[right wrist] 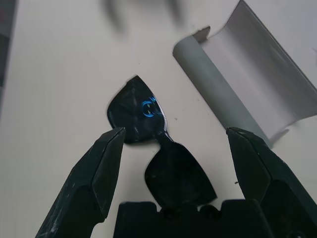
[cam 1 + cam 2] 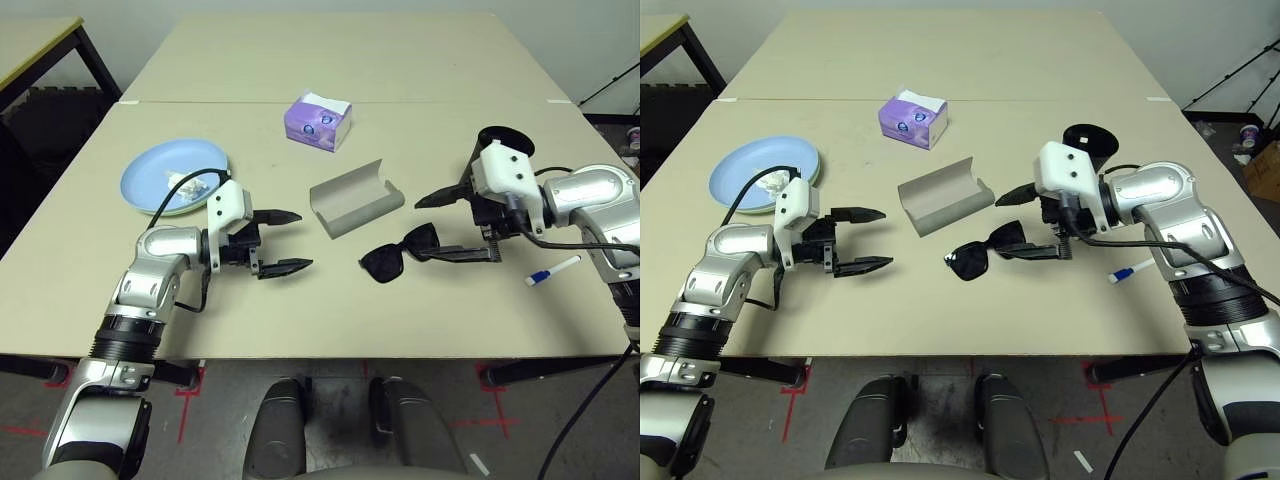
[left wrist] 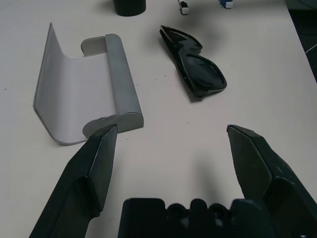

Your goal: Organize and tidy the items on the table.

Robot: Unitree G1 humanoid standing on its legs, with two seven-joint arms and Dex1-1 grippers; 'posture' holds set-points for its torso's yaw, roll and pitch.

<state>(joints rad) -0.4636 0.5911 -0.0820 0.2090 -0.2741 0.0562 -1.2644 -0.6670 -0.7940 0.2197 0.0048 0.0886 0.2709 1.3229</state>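
Note:
Black sunglasses (image 2: 398, 256) lie folded on the beige table (image 2: 330, 310), just right of the grey glasses case (image 2: 355, 198), which lies open. My right gripper (image 2: 423, 230) is open, one finger on each side of the sunglasses (image 1: 163, 148), low over them. My left gripper (image 2: 303, 240) is open and holds nothing; it hovers left of the case (image 3: 84, 89). At the far left a light blue plate (image 2: 165, 172) holds crumpled white tissue (image 2: 190, 186). A white pen (image 2: 553, 270) lies under my right forearm. The black cup (image 2: 505, 140) stands behind my right wrist.
A purple tissue box (image 2: 318, 120) stands just on the near side of the table's seam (image 2: 200, 102). A second tabletop lies beyond the seam. Another table's edge (image 2: 40, 45) shows at the far left. Red tape marks the floor (image 2: 190, 385).

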